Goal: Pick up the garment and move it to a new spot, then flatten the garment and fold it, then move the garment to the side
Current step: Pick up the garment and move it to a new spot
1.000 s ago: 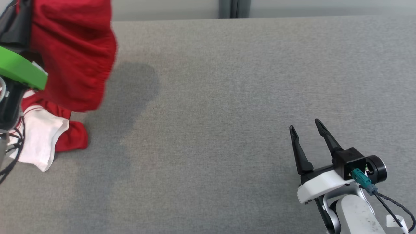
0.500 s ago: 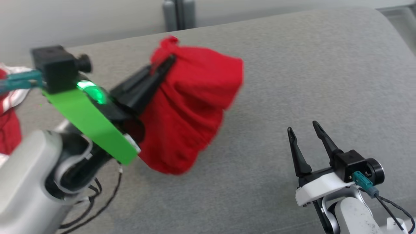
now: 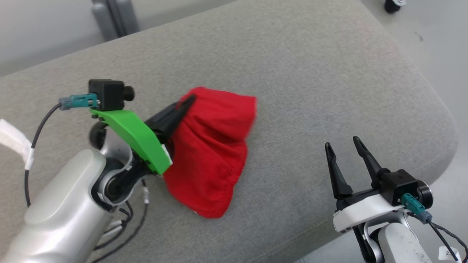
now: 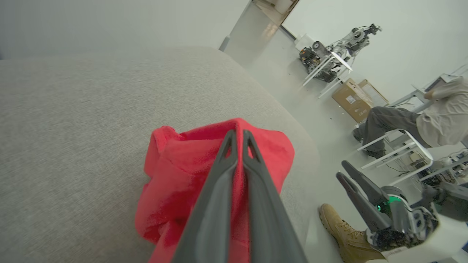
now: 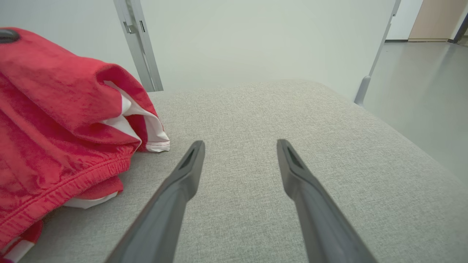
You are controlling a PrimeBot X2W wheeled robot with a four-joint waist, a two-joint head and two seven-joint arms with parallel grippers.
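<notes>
Left end effector [image 3: 188,99] pinches the bunched red cloth garment [image 3: 212,153], seemingly resting on the grey fabric counter [image 3: 310,73] — lower fully, then release; right end effector [image 3: 342,142] waits, spread.

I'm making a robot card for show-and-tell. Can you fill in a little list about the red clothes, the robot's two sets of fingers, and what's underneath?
Garment: red garment with white trim, bunched up
Left fingers: left fingers shut, pinching a fold of the garment
Right fingers: right fingers open, holding nothing, apart from the garment
Surface: grey padded cushion
Garment position: draped from the left fingers, lower part seems to rest on the cushion
Flattened or folded: not yet
</notes>
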